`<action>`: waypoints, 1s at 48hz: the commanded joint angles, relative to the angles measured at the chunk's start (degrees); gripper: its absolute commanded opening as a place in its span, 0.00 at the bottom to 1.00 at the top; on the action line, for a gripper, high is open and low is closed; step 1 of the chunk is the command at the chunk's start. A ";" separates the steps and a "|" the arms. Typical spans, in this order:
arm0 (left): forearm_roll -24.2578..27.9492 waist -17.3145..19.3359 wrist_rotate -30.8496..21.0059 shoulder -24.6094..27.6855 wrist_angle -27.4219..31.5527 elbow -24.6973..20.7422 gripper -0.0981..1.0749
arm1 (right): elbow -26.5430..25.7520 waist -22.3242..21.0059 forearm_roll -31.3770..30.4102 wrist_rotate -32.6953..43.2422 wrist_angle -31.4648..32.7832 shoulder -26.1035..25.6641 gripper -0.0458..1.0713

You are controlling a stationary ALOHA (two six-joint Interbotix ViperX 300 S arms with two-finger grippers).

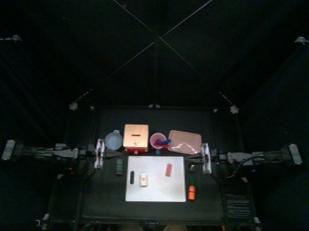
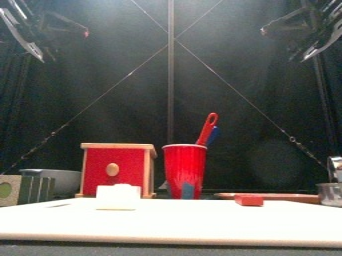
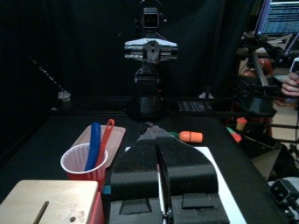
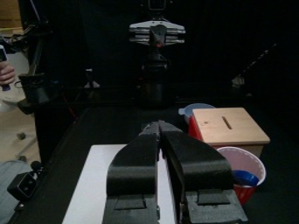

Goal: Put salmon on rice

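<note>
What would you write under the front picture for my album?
Rice and salmon lie apart on the white mat, red cup and red box behind.

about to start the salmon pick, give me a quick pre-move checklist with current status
1. Salmon lying free on the white mat, nothing over it: ok.
2. Rice on the same mat, apart from the salmon, top bare: ok.
3. Left gripper shut and empty, back at its side of the table: ok.
4. Right gripper shut, holding nothing: not ok for a pick, open it first.
5. Red cup with its utensils stands behind the mat, off the path between salmon and rice: ok.
</note>
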 commanded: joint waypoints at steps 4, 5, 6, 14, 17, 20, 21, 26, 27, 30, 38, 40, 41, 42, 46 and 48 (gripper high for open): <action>-0.26 0.00 -0.35 3.52 -0.79 -0.18 0.03 | -0.79 0.53 1.14 1.41 -0.09 2.37 0.03; -0.44 0.00 -0.53 3.96 -0.79 -0.18 0.03 | -0.79 0.79 1.58 2.02 -0.09 2.81 0.04; -0.88 0.00 -0.62 4.48 -0.79 -0.18 0.04 | -0.88 1.41 2.46 3.16 0.00 3.52 0.05; -8.00 -0.79 -1.58 10.46 -0.79 -0.18 0.08 | -1.76 4.22 10.20 12.39 2.37 9.49 0.08; -11.78 -1.14 -1.76 13.27 -0.79 -0.18 0.09 | -2.29 4.75 12.92 16.70 5.19 12.22 0.08; -13.97 -1.58 -1.67 15.73 -0.79 -0.26 0.10 | -2.72 5.01 14.59 20.21 8.17 14.68 0.08; -14.59 -1.58 -1.67 16.52 -0.79 -0.35 0.10 | -2.99 5.10 15.03 21.62 9.23 15.47 0.08; -16.08 -1.85 -1.76 20.74 -0.79 -0.70 0.14 | -4.39 5.63 16.00 27.25 15.82 19.95 0.09; -16.17 -1.93 -1.76 21.36 -0.79 -0.79 0.15 | -4.83 5.63 15.91 28.13 17.14 20.74 0.09; -16.17 -1.93 -1.67 23.12 -0.79 -1.14 0.18 | -6.33 5.63 15.82 30.59 21.18 23.38 0.09; -16.08 -1.93 -1.49 25.66 -0.88 -1.67 0.27 | -11.25 5.19 15.73 35.24 29.18 28.39 0.12; -16.17 -1.93 -1.49 25.93 -0.79 -1.67 0.29 | -12.57 4.83 15.56 36.39 30.76 29.36 0.15; -16.17 -1.93 -1.58 26.02 -0.79 -1.76 0.30 | -13.10 4.66 15.38 36.83 31.38 29.79 0.16; -16.17 -1.93 -1.58 26.10 -0.79 -1.67 0.31 | -13.54 4.31 15.21 37.18 31.90 30.23 0.17; -16.44 -1.93 -1.76 26.19 -0.79 -1.67 0.33 | -15.12 3.25 14.59 38.14 33.84 31.99 0.26; -16.96 -1.93 -1.76 26.19 -0.88 -1.67 0.34 | -15.82 2.72 14.59 38.85 34.37 33.05 0.32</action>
